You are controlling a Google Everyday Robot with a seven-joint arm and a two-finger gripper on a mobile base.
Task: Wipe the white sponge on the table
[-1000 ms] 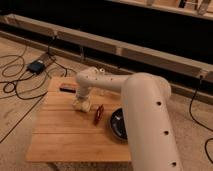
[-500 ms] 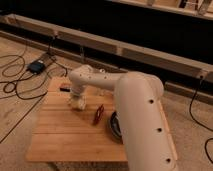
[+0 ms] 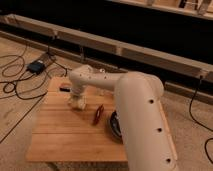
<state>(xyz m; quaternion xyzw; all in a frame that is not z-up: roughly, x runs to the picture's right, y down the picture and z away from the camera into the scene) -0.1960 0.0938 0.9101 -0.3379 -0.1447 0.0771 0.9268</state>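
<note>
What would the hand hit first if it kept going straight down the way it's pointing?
The hand points down at the far left part of the table. The white sponge sits right beneath it, so it likely meets that first, then the tabletop.

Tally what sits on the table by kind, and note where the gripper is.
Sponge: 1, with the gripper down on it
Red stick: 1
Dark bowl: 1
Small dark item at the far edge: 1
Total: 4 on the table
</note>
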